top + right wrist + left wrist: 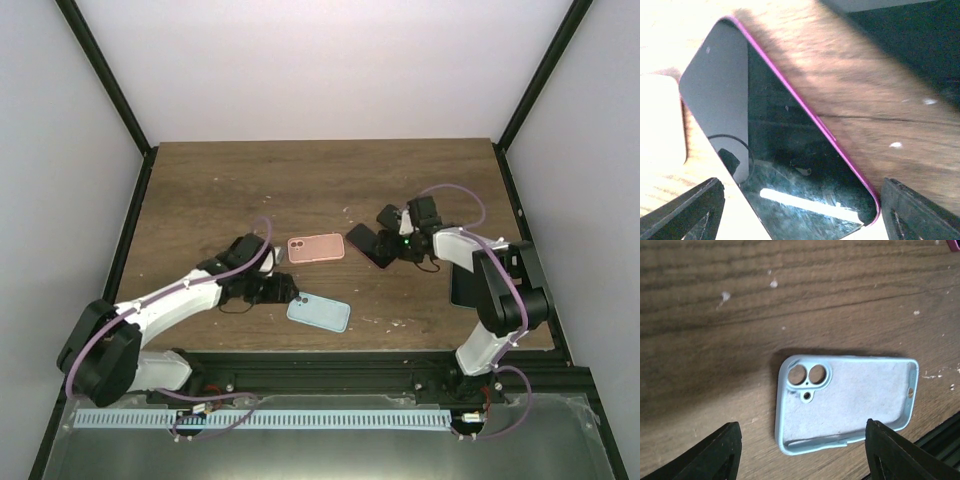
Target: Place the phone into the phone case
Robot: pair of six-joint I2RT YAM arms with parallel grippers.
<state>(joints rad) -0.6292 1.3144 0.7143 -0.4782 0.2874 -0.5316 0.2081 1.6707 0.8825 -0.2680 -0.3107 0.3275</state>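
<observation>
Both arms same build: left arm (170, 300) and right arm (500, 290) have white link shells and black joint housings. Lilac cable (262, 232) runs outside each. Green LED (405, 240) lit at right wrist. On left pincer (801, 425) and right pincer (801, 181), matte black wedge fingers (715, 452).

No text, label, brand, number or sign is legible on the phone (790, 165), the phone case (850, 400) or the wooden table (300, 180).

wooden table (250, 180) | light-blue phone case (318, 313), hollow up | pink phone-sized slab (316, 247) | black phone (366, 244), screen up
</observation>
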